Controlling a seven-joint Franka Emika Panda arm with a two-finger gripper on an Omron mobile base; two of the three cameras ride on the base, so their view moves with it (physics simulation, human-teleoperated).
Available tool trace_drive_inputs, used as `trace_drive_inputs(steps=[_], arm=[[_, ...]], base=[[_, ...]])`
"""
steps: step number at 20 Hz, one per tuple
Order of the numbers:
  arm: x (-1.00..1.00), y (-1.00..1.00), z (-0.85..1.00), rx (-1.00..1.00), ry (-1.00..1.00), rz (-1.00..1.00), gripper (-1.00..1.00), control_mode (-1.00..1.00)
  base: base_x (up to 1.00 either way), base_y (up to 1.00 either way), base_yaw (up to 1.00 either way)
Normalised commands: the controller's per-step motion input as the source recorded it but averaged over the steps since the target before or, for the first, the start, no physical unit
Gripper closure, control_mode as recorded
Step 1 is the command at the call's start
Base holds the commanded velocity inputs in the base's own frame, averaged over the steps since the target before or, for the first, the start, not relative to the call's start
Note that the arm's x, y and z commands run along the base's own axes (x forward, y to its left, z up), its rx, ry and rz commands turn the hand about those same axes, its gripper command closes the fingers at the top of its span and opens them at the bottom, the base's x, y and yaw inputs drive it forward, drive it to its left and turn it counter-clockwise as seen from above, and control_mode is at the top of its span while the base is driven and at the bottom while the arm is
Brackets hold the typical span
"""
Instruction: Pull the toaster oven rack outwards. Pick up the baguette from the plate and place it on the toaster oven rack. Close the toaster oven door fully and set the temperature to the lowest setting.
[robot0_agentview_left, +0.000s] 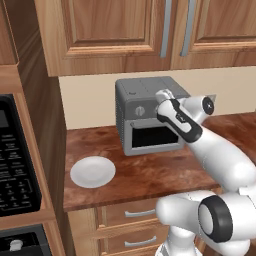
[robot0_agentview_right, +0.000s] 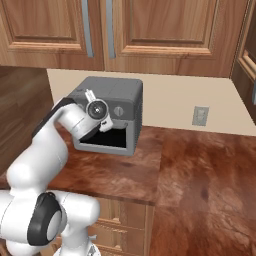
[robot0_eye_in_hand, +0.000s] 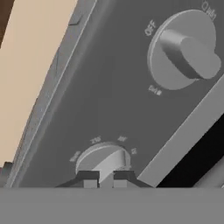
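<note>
End effector (robot0_eye_in_hand: 101, 178) pinches narrowly on a toaster oven (robot0_agentview_left: 131, 96) knob (robot0_eye_in_hand: 105, 159), arm stretched forward.

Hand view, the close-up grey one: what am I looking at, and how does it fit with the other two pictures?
That close-up comes from a camera on the robot's hand. Its two dark fingers close on a round knob on the toaster oven; another knob shows further along the panel. The other two pictures come from cameras on the robot's base, behind the white arm, one on each side. They show the arm reaching to the oven's knob panel on a brown counter. The oven door is shut. A white plate lies bare beside the oven.
</note>
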Motion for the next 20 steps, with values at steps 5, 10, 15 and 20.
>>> trace_drive_inputs(steps=[5, 10, 15, 20], arm=[[-0.11, 0.34, -0.15, -0.30, 0.00, 0.21, 1.00, -1.00], [-0.04, 0.28, -0.11, -0.27, 0.00, 0.20, 1.00, -1.00], [-0.06, 0.06, 0.00, -0.12, 0.00, 0.09, -1.00, -1.00], [-0.04, -0.19, 0.06, 0.00, 0.00, 0.00, -1.00, -1.00]], base=[[0.00, 0.00, 0.00], [0.00, 0.00, 0.00], [0.00, 0.00, 0.00], [0.00, 0.00, 0.00]])
